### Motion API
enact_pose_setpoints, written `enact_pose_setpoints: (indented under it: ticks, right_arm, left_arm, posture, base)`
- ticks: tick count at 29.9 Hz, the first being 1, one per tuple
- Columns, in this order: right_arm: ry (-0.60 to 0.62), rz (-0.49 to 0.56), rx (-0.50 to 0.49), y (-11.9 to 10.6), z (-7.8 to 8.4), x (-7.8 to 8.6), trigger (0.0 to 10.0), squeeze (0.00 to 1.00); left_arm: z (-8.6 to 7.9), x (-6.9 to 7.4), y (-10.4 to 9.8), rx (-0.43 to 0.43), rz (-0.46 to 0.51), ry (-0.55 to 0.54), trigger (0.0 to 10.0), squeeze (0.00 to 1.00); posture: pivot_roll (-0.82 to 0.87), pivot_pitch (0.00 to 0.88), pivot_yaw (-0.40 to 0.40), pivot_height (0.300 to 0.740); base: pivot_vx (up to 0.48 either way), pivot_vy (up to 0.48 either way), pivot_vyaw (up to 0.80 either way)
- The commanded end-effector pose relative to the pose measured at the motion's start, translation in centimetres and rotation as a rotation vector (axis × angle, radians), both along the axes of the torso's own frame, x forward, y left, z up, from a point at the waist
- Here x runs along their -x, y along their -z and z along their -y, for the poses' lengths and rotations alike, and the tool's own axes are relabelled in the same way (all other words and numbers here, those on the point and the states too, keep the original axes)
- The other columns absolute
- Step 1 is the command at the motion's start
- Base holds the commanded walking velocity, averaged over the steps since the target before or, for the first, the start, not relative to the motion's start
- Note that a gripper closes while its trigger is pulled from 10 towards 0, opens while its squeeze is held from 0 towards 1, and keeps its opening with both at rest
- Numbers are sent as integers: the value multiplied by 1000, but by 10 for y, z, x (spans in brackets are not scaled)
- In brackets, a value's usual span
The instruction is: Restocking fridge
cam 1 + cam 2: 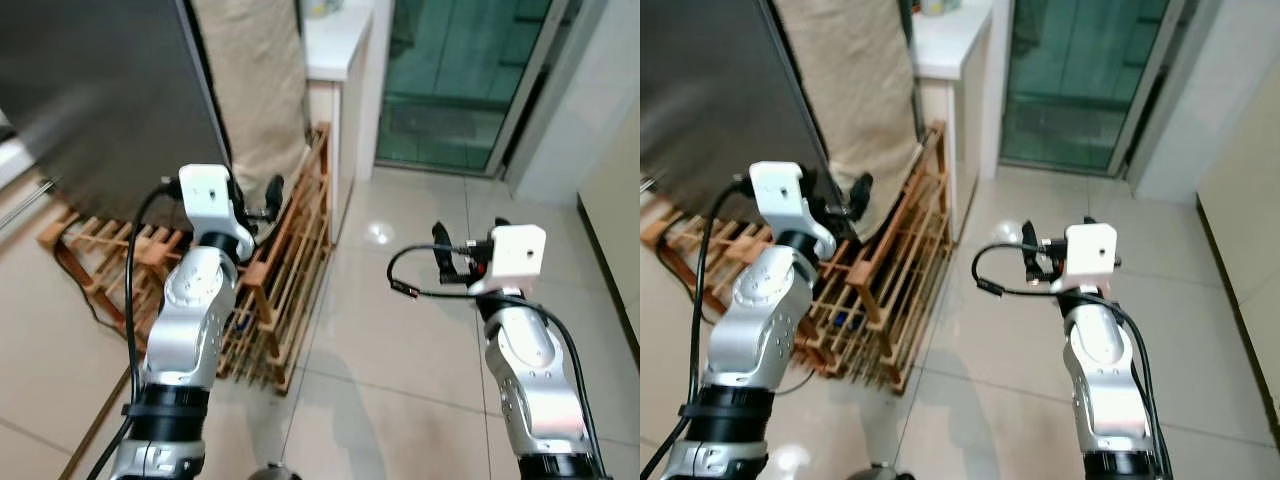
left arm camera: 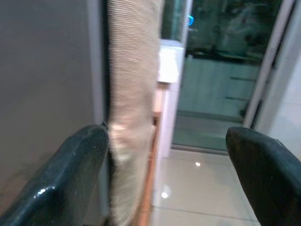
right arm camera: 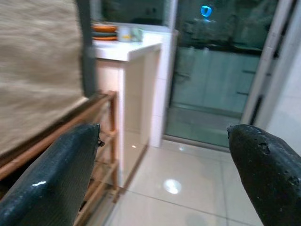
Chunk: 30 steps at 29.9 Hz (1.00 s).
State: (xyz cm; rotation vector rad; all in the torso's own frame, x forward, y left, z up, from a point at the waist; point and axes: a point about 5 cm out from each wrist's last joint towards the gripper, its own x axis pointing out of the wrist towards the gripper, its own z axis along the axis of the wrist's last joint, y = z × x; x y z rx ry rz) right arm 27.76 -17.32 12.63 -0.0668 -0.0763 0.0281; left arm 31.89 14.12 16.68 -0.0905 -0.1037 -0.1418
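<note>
The fridge (image 1: 100,90) is a tall grey steel body at the upper left, its door shut. My left gripper (image 1: 262,203) is raised close to the fridge's right edge. In the left wrist view the grey fridge side (image 2: 42,84) lies beside one black finger (image 2: 70,179). That gripper is open with nothing between its fingers. My right gripper (image 1: 465,245) is held up over the tiled floor to the right. It is open and empty too, with its fingers (image 3: 51,174) spread wide in the right wrist view.
A beige cloth (image 1: 255,90) hangs next to the fridge. A wooden slatted rack (image 1: 290,280) lies on the floor below it. Behind stand a white counter (image 1: 335,45) with dishes (image 3: 106,30) and a glass door (image 1: 450,80). Pale floor tiles (image 1: 400,340) spread ahead.
</note>
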Motion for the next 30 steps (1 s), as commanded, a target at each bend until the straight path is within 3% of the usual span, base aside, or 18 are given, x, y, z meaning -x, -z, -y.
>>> enact_pose_setpoints:
  ticks: [1,7,12,15,17,20,22,27,30]
  right_arm:
    - [11,-3,-5,2,2,0,10000,0]
    - [10,-3,-2,2,1,0,10000,0]
    - [47,13,-6,-1,5,5,10000,0]
    - [22,66,18,-13,2,25,10000,0]
    - [15,61,39,-8,6,46,10000,0]
    - [46,16,19,0,14,58,10000,0]
    - [100,21,6,-1,25,68,10000,0]
    - [85,30,45,-2,26,65,10000,0]
    - [83,32,48,0,24,59,10000,0]
  left_arm:
    - [1,-1,-4,-18,22,4,10000,0]
    - [3,-5,-7,-19,26,8,10000,0]
    - [2,0,-2,-32,10,32,10000,0]
    - [-9,27,7,-73,6,83,10000,0]
    - [-26,50,15,-45,-5,47,10000,0]
    - [-35,64,18,-27,-20,-21,10000,0]
    - [-32,72,15,-36,-9,-34,10000,0]
    - [-18,62,6,-29,34,-6,10000,0]
    - [-17,56,4,-26,31,-26,10000,0]
  posture:
    - [-64,0,63,740]
    - [-67,0,64,740]
    - [-65,0,69,740]
    - [-65,0,77,740]
    - [-65,0,75,740]
    - [-65,0,65,740]
    - [-56,0,50,740]
    - [-61,0,46,740]
    - [-64,0,50,740]
  base:
    - [0,0,0]
    - [0,0,0]
    - [0,0,0]
    - [0,0,0]
    - [0,0,0]
    - [0,0,0]
    - [0,0,0]
    - [0,0,0]
    - [480,0,0]
